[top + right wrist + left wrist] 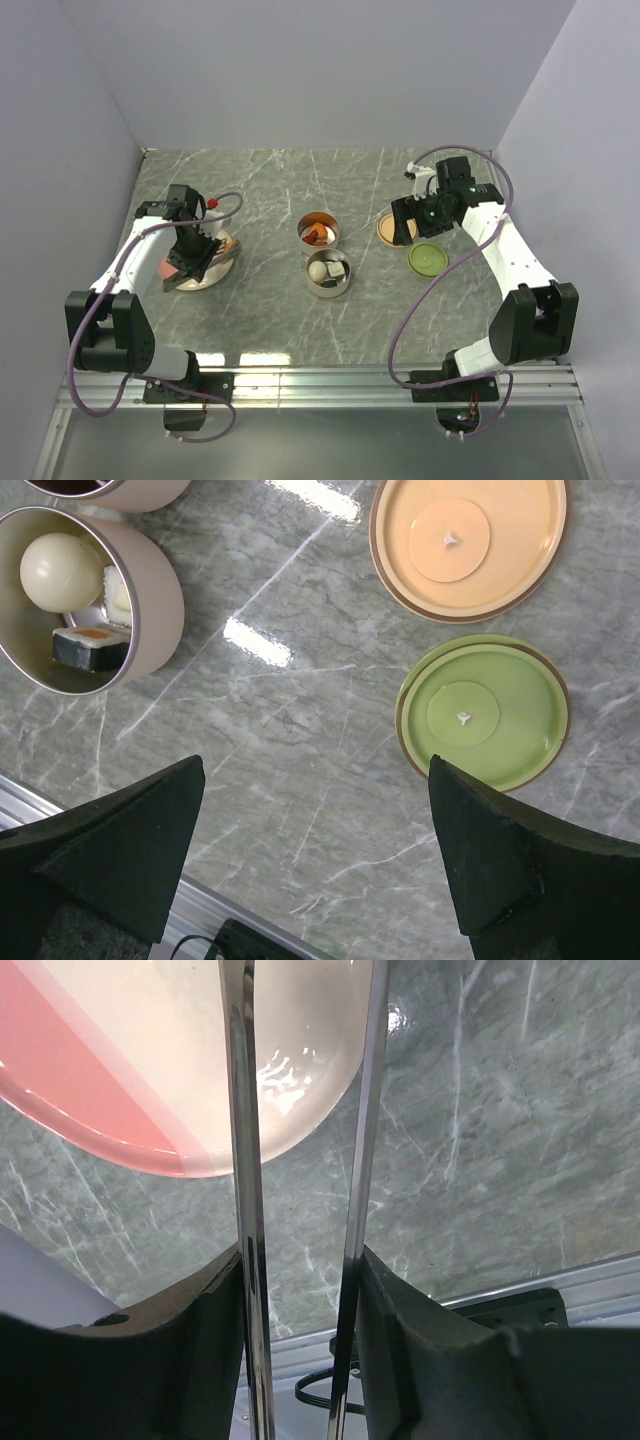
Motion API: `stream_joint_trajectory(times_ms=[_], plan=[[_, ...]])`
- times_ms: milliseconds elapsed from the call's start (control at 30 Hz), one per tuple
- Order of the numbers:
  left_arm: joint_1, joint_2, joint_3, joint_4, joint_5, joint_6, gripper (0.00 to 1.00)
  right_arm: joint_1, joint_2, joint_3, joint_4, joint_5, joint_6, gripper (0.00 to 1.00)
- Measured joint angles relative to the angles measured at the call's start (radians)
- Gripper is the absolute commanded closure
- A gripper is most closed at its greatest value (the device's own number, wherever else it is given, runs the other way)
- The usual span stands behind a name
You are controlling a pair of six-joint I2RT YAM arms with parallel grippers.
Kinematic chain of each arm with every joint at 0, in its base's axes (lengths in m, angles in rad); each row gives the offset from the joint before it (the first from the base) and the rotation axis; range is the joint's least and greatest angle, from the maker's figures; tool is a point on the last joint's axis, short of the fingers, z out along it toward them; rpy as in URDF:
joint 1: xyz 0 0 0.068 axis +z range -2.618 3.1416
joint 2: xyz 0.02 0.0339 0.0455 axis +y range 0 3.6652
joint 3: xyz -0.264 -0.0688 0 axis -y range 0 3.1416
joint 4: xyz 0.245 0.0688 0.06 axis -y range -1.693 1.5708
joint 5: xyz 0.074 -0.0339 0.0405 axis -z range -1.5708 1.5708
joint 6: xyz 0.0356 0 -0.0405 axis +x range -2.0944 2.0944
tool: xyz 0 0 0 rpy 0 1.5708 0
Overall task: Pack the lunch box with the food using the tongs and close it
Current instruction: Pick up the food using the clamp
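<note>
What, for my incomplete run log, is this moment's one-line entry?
left end effector: grips tongs over plate; right end effector: open; orange lid, green lid: off; tins: food inside

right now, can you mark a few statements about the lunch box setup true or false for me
1. The pale orange lid and the green lid both lie flat on the table. True.
2. The left tool holds the tongs. True.
3. The right tool grips the green lid. False: it is open and holds nothing.
4. The white ball lies on the table. False: it is inside a tin, next to a dark-and-white piece.
</note>
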Motion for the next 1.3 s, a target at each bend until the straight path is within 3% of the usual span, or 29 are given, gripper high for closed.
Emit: stream_joint_trajectory(times_ms=[400,767,1300], plan=[[-0.075,0.01,-0.001,0.019,-0.074,-0.066,0.55,0.0,0.0,0.0,0.0,0.004,0.0,0.0],[-0.079,0.01,-0.031,0.029,-0.126,-0.078,0.66,0.0,0.0,0.0,0.0,0.007,0.0,0.0],[-0.079,-0.053,0.022,-0.006,-0.121,-0.088,0.71,0.0,0.0,0.0,0.0,0.007,0.0,0.0]])
